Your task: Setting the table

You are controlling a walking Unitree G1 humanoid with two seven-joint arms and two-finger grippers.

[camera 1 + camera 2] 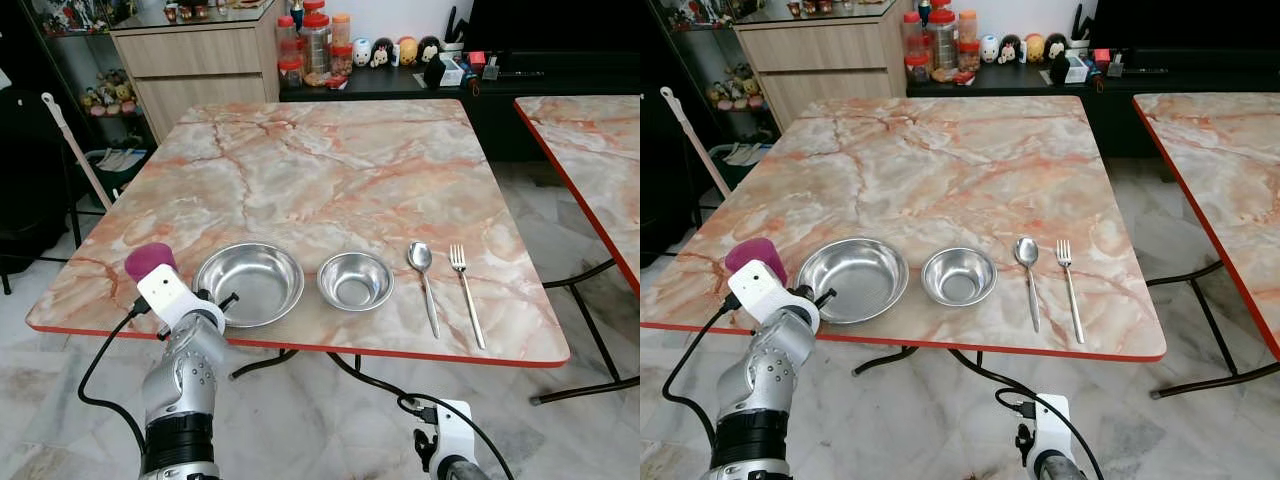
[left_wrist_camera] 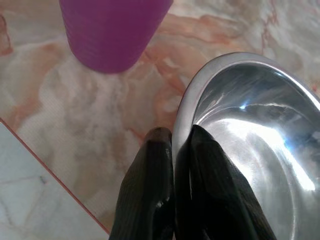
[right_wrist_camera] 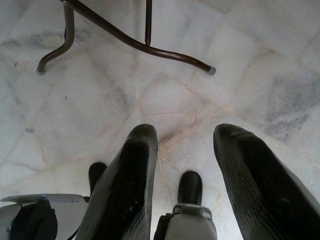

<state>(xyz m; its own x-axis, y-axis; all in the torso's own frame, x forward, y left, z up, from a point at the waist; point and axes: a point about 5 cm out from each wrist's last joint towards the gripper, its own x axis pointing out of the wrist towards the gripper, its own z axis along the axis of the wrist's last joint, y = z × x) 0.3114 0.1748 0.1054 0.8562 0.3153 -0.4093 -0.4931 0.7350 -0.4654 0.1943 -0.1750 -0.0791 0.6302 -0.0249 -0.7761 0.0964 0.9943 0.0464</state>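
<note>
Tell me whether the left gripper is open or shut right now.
Shut: the left gripper pinches the large steel bowl's near rim, one finger outside, one inside, beside the purple cup.

The surface (image 1: 340,160) looks like glossy pink-and-cream marble with orange veins and a red edge band. On it the large bowl (image 1: 249,284), small bowl (image 1: 355,281), spoon (image 1: 424,280) and fork (image 1: 465,290) are all polished, mirror-bright metal. The purple cup (image 2: 112,30) looks like matt plastic with fine ribbing. The left hand (image 2: 172,150) has dark, faintly textured fingers pressed on the large bowl's rim; the right hand (image 3: 185,155) has the same black, grainy fingers. The floor (image 3: 100,100) is pale, smooth marble-look tile.
</note>
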